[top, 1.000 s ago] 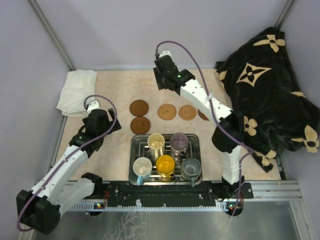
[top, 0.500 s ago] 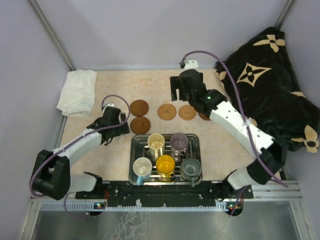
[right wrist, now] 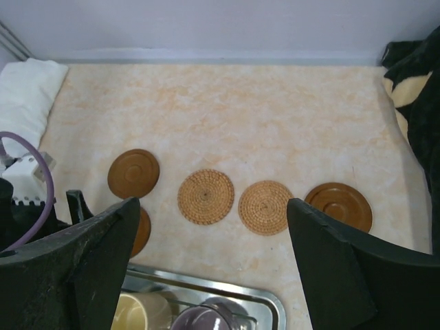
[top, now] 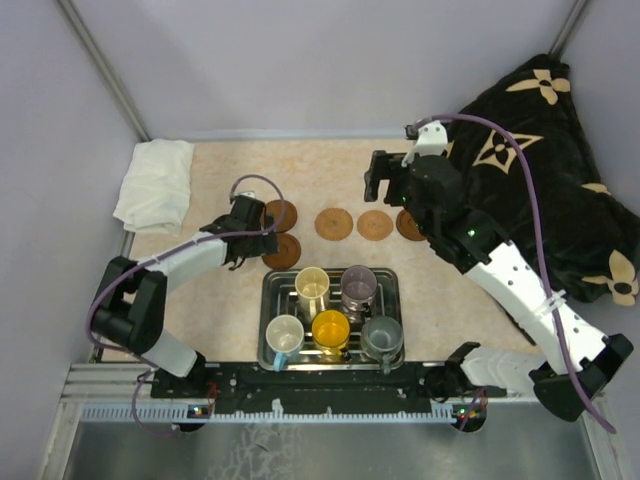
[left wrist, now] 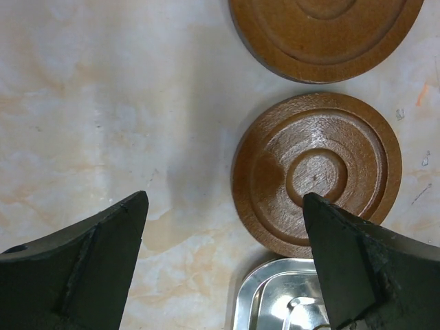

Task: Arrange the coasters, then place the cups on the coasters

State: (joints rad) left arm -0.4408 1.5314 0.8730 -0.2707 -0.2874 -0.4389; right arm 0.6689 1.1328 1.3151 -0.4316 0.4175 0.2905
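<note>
**Left tool** (left wrist: pixel 223 206), jaws wide apart, hung over the desk (left wrist: pixel 103 103). The dark brown ringed wooden coaster (left wrist: pixel 316 172) lay off-centre at the right of the wrist view, just beside the steel tray (left wrist: pixel 275 302) corner. You would have done best to shift right until both fingers bracketed the disc, then descend clear of the tray rim. **Right tool** (right wrist: pixel 212 203), likewise apart, held nothing.

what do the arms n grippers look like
Both arms have white link shells with black joints: left arm, right arm. A purple cable loops along each. The left gripper and right gripper have broad, black, wedge-shaped fingers.
</note>
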